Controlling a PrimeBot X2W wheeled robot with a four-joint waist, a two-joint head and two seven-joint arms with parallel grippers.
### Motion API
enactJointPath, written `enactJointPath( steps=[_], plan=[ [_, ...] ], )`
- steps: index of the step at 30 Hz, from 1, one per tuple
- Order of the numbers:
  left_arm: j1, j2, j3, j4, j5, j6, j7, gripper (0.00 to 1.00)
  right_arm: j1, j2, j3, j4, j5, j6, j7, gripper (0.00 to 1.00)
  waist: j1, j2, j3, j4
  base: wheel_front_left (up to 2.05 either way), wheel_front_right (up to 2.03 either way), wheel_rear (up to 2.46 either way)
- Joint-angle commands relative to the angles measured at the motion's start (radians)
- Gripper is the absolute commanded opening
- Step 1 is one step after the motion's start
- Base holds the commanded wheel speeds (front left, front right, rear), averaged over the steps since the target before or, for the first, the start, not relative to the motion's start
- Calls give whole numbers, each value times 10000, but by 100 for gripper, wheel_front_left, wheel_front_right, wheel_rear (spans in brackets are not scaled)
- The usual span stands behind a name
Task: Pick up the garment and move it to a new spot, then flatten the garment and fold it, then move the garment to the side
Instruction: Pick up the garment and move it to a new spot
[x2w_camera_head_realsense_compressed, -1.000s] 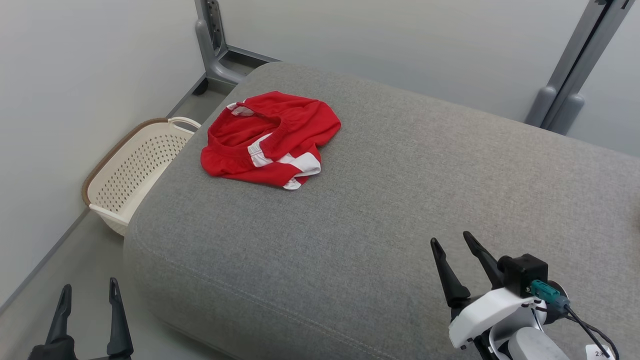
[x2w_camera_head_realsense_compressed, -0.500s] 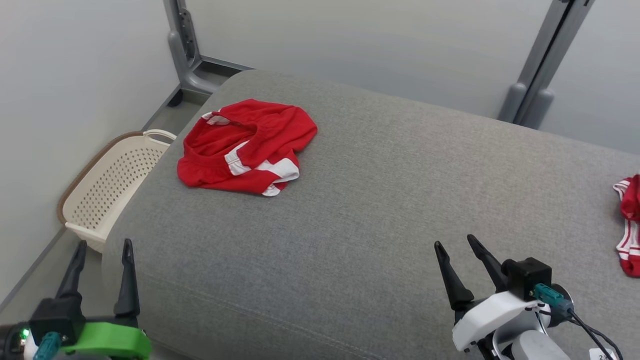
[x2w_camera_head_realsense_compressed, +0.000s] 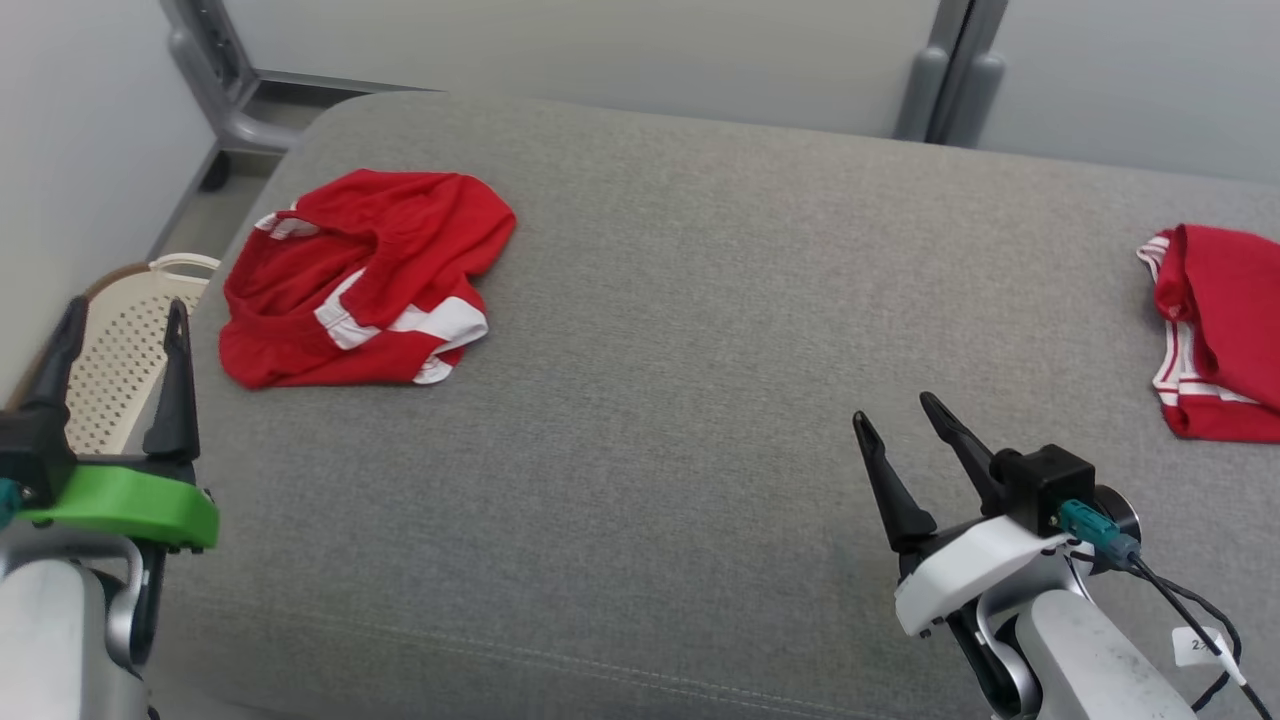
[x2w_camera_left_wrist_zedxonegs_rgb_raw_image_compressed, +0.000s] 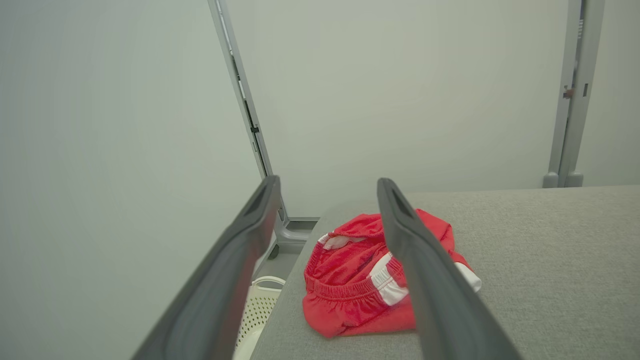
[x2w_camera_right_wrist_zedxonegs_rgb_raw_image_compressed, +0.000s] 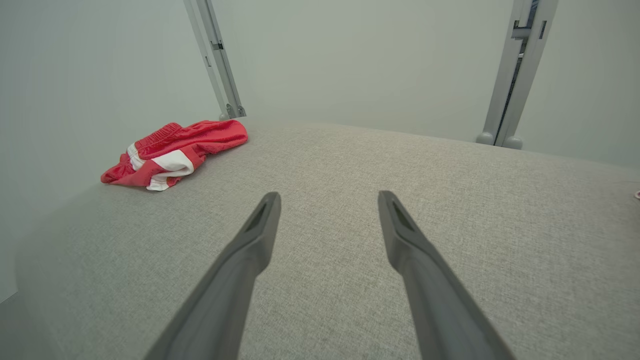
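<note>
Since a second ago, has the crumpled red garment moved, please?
No: the crumpled red garment still lies at the cushion's left corner near the basket; the camera turned.

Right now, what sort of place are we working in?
Probably a bare test room staged for laundry work: a grey padded bench holding a crumpled red garment, plain pale walls, grey metal frame posts behind it, and a cream laundry basket on the floor.
</note>
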Motion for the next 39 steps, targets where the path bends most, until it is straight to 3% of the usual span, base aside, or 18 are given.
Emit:
enactJointPath(
  steps=[1, 14, 22, 30, 39],
  plan=[
    [-415, 145, -25, 172, -203, -23, 35, 100, -172, -64, -9, -14, -42, -5, -38, 100, 0, 0, 772, -814, 0, 0, 0],
    [-2707, 1531, -1446, 2239, -1754, -33, 251, 100, -717, -75, -51, -381, -233, -5, -40, 100, 0, 0, 1711, -1996, 0, 0, 0],
    [-4045, 2376, -2963, 3919, -2996, -31, 507, 100, -958, -124, 76, -905, -271, -4, -39, 100, 0, 0, 2300, -2520, 0, 0, 0],
    [-4792, 2726, -4042, 5105, -3912, -23, 853, 100, -1073, -70, -4, -1002, -351, -5, -39, 100, 0, 0, 2748, -2923, 0, 0, 0],
    [-5295, 3098, -5109, 5999, -5142, -21, 2136, 100, -1135, -41, -60, -1002, -382, -5, -39, 100, 0, 0, 2916, -3128, 0, 0, 0]
  ],
)
